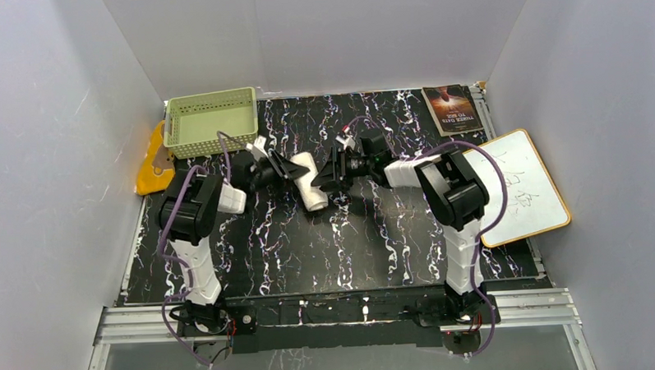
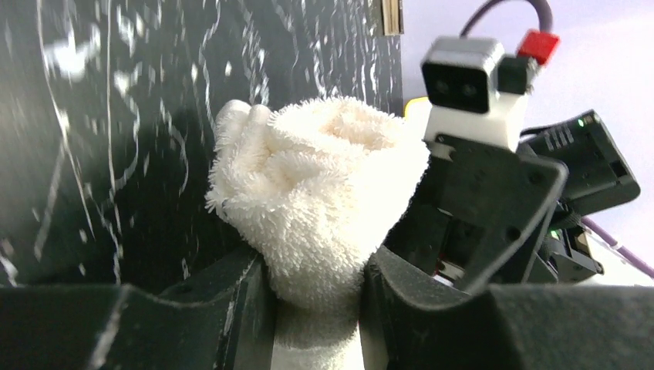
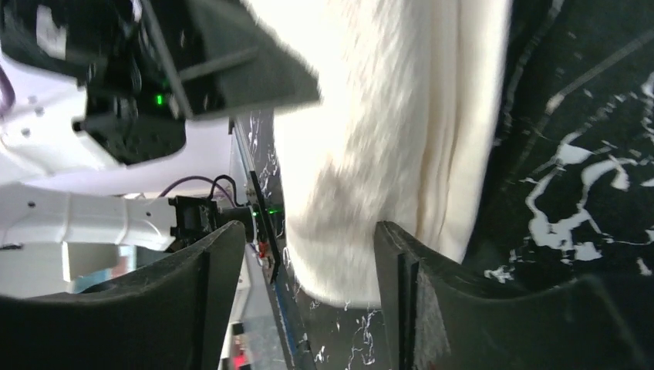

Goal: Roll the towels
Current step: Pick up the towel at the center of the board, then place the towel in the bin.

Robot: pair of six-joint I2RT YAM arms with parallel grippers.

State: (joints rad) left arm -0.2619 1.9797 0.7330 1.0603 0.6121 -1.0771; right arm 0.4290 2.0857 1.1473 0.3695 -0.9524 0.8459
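The cream-white towel (image 1: 309,182) lies rolled into a short cylinder on the black marbled table, just back of centre. My left gripper (image 1: 281,170) comes at it from the left. In the left wrist view its jaws (image 2: 316,308) pinch the fluffy end of the roll (image 2: 324,177). My right gripper (image 1: 332,173) is at the roll's right side. In the right wrist view it stands open (image 3: 308,254), with the towel (image 3: 385,146) just ahead of the fingertips and a gap beside the left finger. The orange-yellow object (image 1: 152,158) lies at the table's far left, partly behind the basket.
A pale green slotted basket (image 1: 211,119) stands at the back left, close behind my left arm. A dark book (image 1: 451,108) lies at the back right, and a whiteboard (image 1: 521,182) overhangs the right edge. Grey walls close in on three sides.
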